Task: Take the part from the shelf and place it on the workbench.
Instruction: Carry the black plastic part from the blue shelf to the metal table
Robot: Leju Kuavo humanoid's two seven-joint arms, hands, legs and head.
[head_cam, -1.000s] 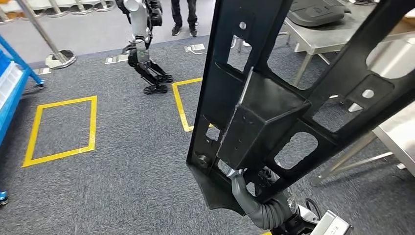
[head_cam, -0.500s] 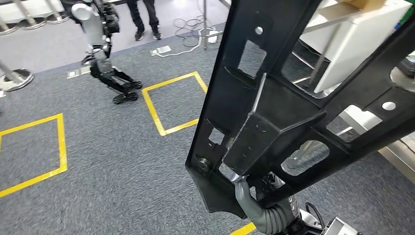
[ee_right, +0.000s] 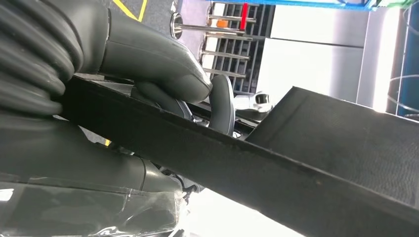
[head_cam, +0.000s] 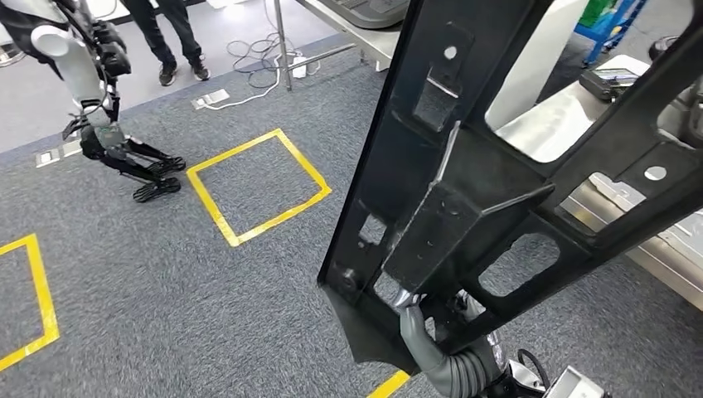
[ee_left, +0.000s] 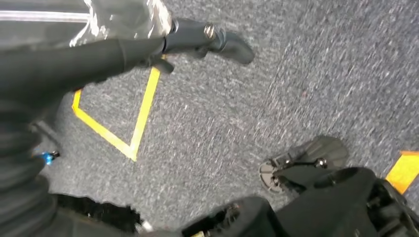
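The part is a large black frame with cut-outs and a boxy block in its middle, standing tall and tilted close in front of me. My right hand grips its lower edge from below. In the right wrist view the grey thumb and fingers of that hand wrap around the part's flat black edge. A metal workbench lies behind the part on the right. My left hand hangs over the carpet with a dark finger stretched out and nothing in it.
Another humanoid robot stands at the far left, with a person's legs behind it. A yellow taped square marks the grey carpet. A second metal table and cables lie at the back.
The whole view has swung to the right: the other robot and the yellow squares slid left, and the workbench came in on the right. The part stays in my right hand.
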